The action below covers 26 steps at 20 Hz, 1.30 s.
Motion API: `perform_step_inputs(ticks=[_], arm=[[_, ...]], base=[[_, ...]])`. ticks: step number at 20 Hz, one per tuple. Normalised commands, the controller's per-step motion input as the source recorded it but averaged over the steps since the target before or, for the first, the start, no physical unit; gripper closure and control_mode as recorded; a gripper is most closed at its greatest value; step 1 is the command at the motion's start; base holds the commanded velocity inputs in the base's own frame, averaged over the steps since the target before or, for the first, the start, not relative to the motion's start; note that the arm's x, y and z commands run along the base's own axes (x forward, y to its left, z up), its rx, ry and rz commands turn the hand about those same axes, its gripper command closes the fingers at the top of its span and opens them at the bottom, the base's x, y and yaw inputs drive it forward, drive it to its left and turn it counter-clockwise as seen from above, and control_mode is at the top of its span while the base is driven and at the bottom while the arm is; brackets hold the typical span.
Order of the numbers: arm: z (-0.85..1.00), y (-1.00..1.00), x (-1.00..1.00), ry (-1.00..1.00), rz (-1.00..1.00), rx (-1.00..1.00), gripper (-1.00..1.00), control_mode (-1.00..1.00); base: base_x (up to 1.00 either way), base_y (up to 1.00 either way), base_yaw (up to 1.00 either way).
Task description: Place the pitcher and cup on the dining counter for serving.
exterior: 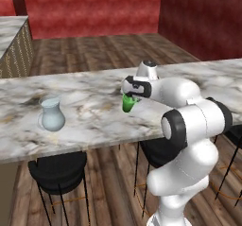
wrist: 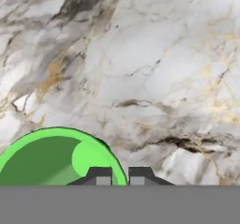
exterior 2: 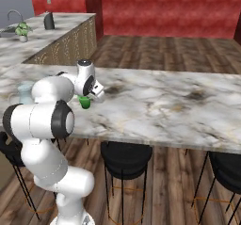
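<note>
The bright green cup (exterior: 128,102) hangs tilted just above the dining counter (exterior: 90,121), with my gripper (exterior: 131,96) shut on its rim. From the other side the cup (exterior 2: 85,102) shows under the gripper (exterior 2: 89,97). In the hand view the cup's open mouth (wrist: 42,160) lies at the lower left, and the fingertips (wrist: 100,176) pinch its wall over the marble. The pale translucent pitcher (exterior: 51,114) stands upright on the dining counter, well to the left of the cup. In the right base view the pitcher (exterior 2: 24,92) is partly hidden behind my arm.
Black bar stools (exterior: 57,171) (exterior 2: 126,156) stand under the counter's near edge. A second marble counter on wooden cabinets (exterior 2: 56,33) runs at the far left, with a potted plant (exterior 2: 22,31) and a dark kettle (exterior 2: 49,20). Bare marble stretches to the right of the cup (exterior 2: 179,101).
</note>
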Motion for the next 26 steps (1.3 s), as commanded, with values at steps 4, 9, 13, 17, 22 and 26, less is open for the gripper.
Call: perform_step_inputs(ticks=[4,9,13,17,22,26], arm=[[-0.53,0.00,0.36,0.21,0.00,0.00,1.00,-1.00],[-0.58,0.09,0.25,0.16,0.00,0.00,1.00,-1.00],[-0.58,0.09,0.08,0.05,0.00,0.00,1.00,-1.00],[-0.50,0.07,0.06,0.00,0.00,0.00,1.00,-1.00],[-0.39,0.10,0.10,-0.03,0.00,-0.01,1.00,-1.00],[-0.27,0.09,0.11,-0.02,0.00,0.00,1.00,-1.00]], base=[[0.00,0.00,0.00],[0.00,0.00,0.00],[0.00,0.00,0.00],[0.00,0.00,0.00],[0.00,0.00,0.00],[0.00,0.00,0.00]])
